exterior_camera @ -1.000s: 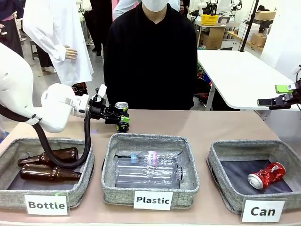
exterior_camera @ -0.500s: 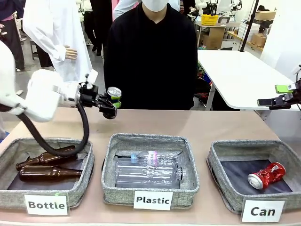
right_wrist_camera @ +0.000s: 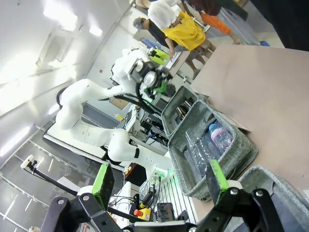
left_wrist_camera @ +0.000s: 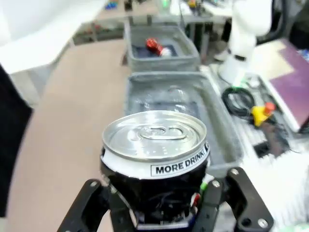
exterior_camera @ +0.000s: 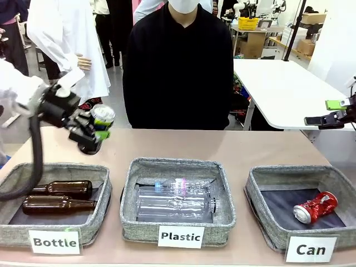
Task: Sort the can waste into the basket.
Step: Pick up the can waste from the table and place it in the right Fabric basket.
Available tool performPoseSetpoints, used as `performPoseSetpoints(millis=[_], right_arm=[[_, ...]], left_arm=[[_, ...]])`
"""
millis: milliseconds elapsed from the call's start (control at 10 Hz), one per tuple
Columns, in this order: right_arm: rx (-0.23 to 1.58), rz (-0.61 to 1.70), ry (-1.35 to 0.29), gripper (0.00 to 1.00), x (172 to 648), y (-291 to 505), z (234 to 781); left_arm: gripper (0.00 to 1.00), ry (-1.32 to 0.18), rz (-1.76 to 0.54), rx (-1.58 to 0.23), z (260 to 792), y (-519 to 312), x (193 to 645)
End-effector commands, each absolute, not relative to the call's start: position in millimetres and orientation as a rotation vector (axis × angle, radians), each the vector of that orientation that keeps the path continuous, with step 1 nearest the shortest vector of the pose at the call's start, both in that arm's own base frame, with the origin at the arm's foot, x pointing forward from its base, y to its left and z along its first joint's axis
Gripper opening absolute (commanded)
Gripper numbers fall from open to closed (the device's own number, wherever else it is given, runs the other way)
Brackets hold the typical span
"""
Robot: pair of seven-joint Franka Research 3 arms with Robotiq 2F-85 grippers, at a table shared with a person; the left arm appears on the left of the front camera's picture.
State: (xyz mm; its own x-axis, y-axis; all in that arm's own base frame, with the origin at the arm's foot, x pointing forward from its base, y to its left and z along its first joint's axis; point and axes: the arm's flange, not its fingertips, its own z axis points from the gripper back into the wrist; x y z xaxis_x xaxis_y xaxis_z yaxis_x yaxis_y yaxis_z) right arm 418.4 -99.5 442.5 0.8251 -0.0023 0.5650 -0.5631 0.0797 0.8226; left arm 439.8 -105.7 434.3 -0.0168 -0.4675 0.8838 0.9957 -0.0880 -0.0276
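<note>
The black-blue can (exterior_camera: pixel 102 117) has been lifted off the far edge of the table (exterior_camera: pixel 233 147) and swung toward the robot's left; it is now held in the air above the table's left end, behind the "Bottle" basket (exterior_camera: pixel 16 178), where a second ago it stood on the tabletop behind the "Plastic" basket (exterior_camera: pixel 178 167). The move is judged to have carried it farther from the "Can" basket (exterior_camera: pixel 261 183), which lies at the opposite end of the row, so a long transfer across the table is still needed. The red dented can (exterior_camera: pixel 316 207) is already lying inside that basket.

The left gripper (exterior_camera: pixel 93 131) is clamped narrowly on the can's body, the silver top tilted toward the camera; in the left wrist view the dark fingers (left_wrist_camera: pixel 91 205) are pressed against both sides below the rim. The right gripper (exterior_camera: pixel 332 114) is held with its jaws wide apart, gripping nothing, at the right edge well above the table.
</note>
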Motion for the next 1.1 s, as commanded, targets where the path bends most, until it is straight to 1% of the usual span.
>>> performPoseSetpoints(millis=[0,100,200,300,600,700,800,900,1000], right_arm=[[1.462,0.443,-0.504,1.00,419,-99,445],[1.462,0.443,-0.504,1.00,419,-99,445],[1.462,0.443,-0.504,1.00,419,-99,445],[1.462,0.443,-0.504,1.00,419,-99,445],[1.462,0.443,-0.504,1.00,419,-99,445],[1.443,0.445,-0.485,1.00,418,-99,442],[1.327,0.505,-0.373,1.00,397,-96,458],[1.157,0.478,-0.313,1.00,383,-101,464],[1.045,0.467,-0.266,1.00,363,-120,472]], left_arm=[[0.00,-0.726,-1.454,-0.867,435,-98,393],[0.00,-0.802,-1.379,-0.824,431,-89,385],[0.00,-0.778,-1.325,-0.881,424,-67,396],[0.00,-0.745,-1.448,-0.865,430,-95,392],[0.00,-0.749,-1.415,-0.861,426,-85,385],[0.00,-0.803,-1.447,-0.820,432,-130,386],[0.00,-0.888,-1.498,-0.809,450,-193,385],[0.00,-0.849,-1.537,-0.709,471,-255,396],[0.00,-0.936,-1.545,-0.712,487,-325,407]])
